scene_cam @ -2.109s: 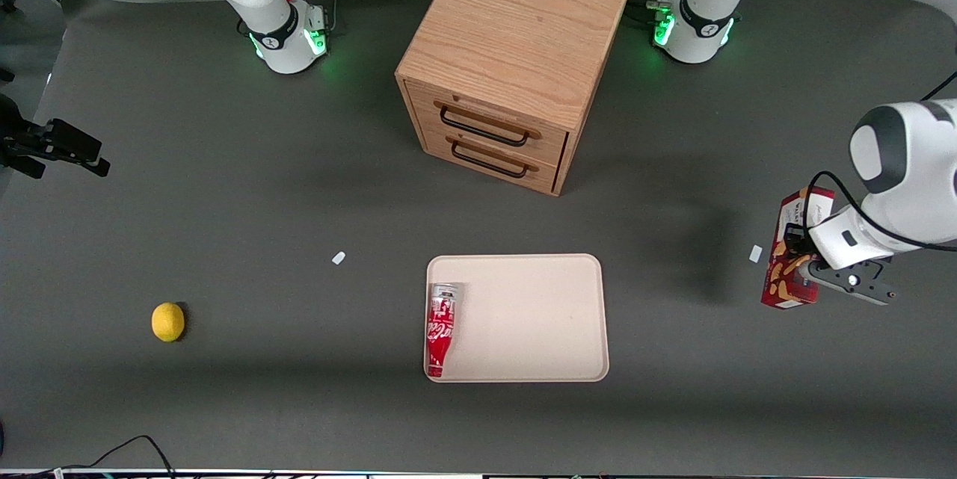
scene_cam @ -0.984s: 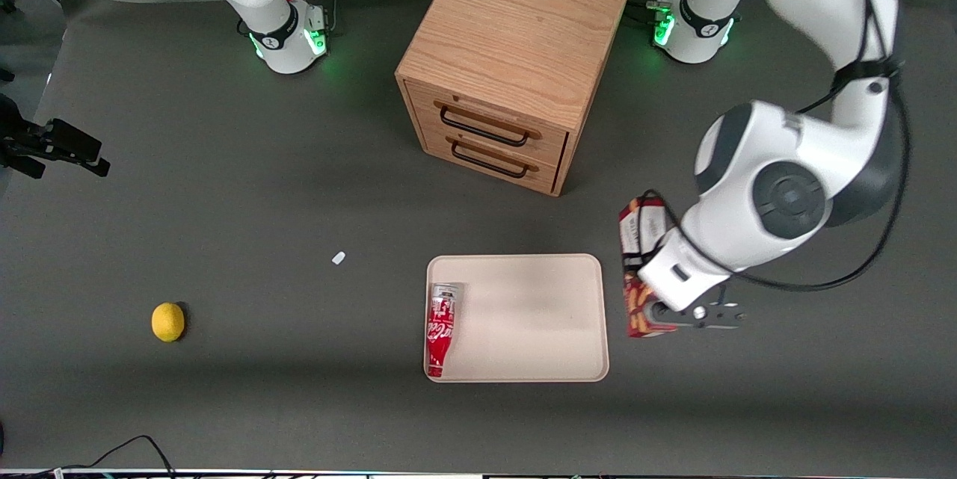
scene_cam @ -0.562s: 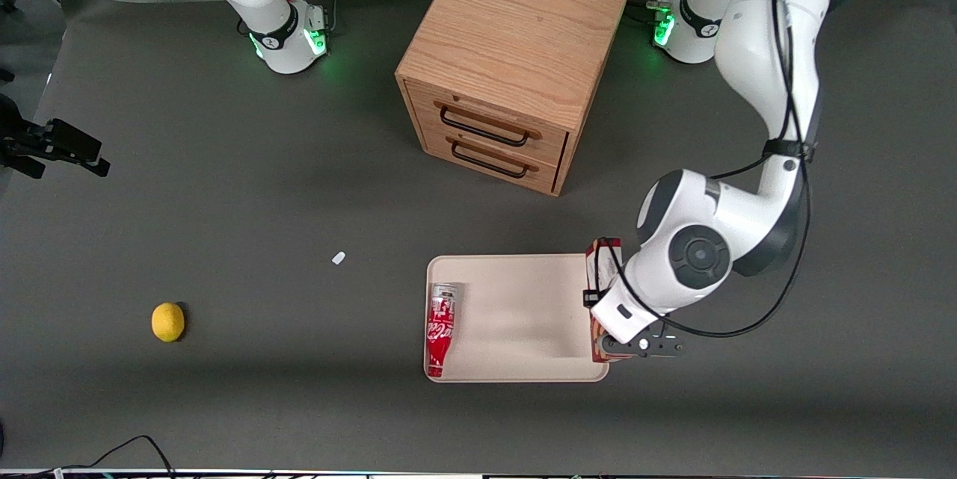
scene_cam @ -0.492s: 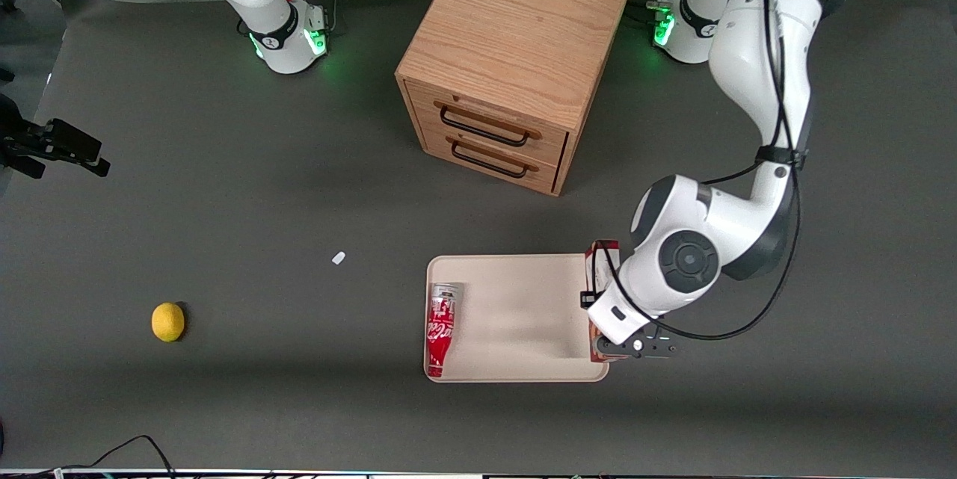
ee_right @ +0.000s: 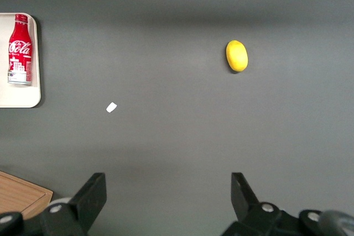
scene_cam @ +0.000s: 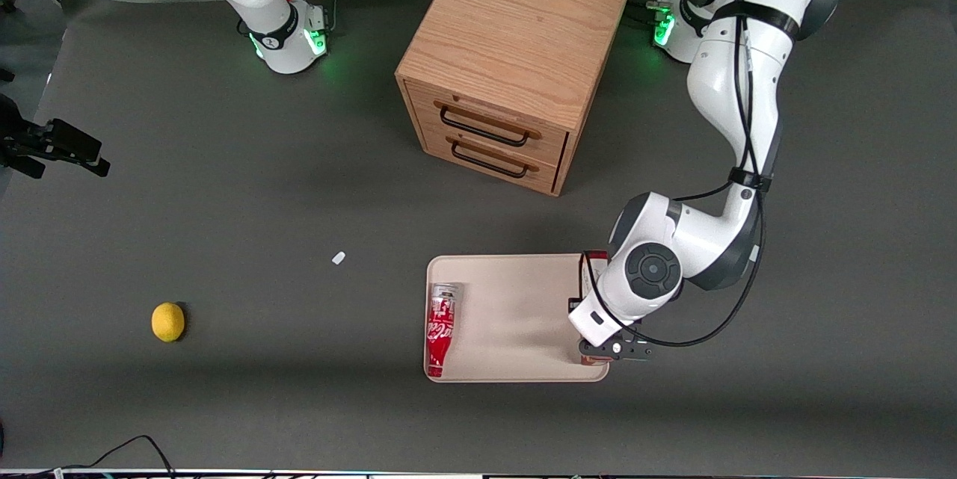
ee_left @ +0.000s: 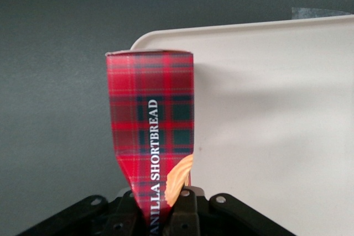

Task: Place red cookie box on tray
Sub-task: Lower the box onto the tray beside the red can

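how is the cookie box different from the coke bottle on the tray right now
The red cookie box is a flat-sided tartan carton; the Coca-Cola bottle is round with a red cap. The box is clamped in the gripper over the tray edge at the working arm's end; the bottle lies loose along the edge toward the parked arm's end. Both are red.

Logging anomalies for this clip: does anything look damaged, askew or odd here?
Yes: the red cookie box, held in the claw over the tray edge nearest the working arm, looks crushed inward where it is gripped. A Coca-Cola bottle lies on its side in the tray.
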Controlling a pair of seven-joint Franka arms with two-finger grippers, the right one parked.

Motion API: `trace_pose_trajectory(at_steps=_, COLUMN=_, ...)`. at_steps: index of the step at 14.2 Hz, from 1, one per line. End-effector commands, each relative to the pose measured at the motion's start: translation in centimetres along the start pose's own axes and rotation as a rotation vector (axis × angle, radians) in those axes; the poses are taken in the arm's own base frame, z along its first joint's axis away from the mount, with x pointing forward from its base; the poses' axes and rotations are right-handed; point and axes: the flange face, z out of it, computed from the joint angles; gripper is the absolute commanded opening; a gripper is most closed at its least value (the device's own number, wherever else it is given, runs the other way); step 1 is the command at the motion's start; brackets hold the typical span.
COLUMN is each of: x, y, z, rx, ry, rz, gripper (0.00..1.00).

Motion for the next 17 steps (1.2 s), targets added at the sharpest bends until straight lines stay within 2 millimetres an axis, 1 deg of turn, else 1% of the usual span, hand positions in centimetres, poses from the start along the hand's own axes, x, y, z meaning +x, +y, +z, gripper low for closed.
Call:
trace_pose_trajectory(at_steps=1, x=0.2, y=1.1, z=0.4, rx=0.015, ry=0.025, rz=-0.03, gripper=0.0)
trace_pose_trajectory(at_steps=3, x=-0.1, y=1.4, z=1.0, rx=0.013, ry=0.023, rz=-0.031, gripper=0.0)
trace_pose_trajectory(at_steps=4, x=-0.3, y=1.3, z=1.5, rx=0.015, ry=0.017, rz=-0.032, gripper=0.0)
trace_pose_trajectory(at_steps=5, x=-0.3, y=1.3, z=1.5, rx=0.016, ry=0.019, rz=-0.03, gripper=0.0)
trace_pose_trajectory(at_steps=6, x=-0.3, y=1.3, z=1.5, rx=0.016, ry=0.019, rz=-0.03, gripper=0.24)
trace_pose_trajectory(at_steps=7, x=-0.2, y=1.2, z=1.3, rx=0.017, ry=0.023, rz=-0.029, gripper=0.66)
trace_pose_trajectory(at_steps=8, x=-0.2, y=1.2, z=1.0, rx=0.02, ry=0.03, rz=-0.024, gripper=1.0)
trace_pose_trajectory(at_steps=11, x=0.1, y=1.0, z=0.0, rx=0.023, ry=0.047, rz=-0.023, gripper=1.0)
trace_pose_trajectory(at_steps=12, x=0.0, y=1.2, z=-1.0, rx=0.018, ry=0.054, rz=-0.023, gripper=1.0)
trace_pose_trajectory(at_steps=13, x=0.0, y=0.9, z=-2.2, rx=0.012, ry=0.064, rz=-0.024, gripper=1.0)
trace_pose_trajectory(at_steps=14, x=0.1, y=0.6, z=-3.9, rx=0.007, ry=0.078, rz=-0.026, gripper=1.0)
trace_pose_trajectory(at_steps=15, x=0.1, y=0.0, z=-5.4, rx=0.007, ry=0.084, rz=-0.033, gripper=1.0)
trace_pose_trajectory(at_steps=17, x=-0.3, y=-1.7, z=-9.5, rx=-0.008, ry=0.101, rz=-0.064, gripper=1.0)
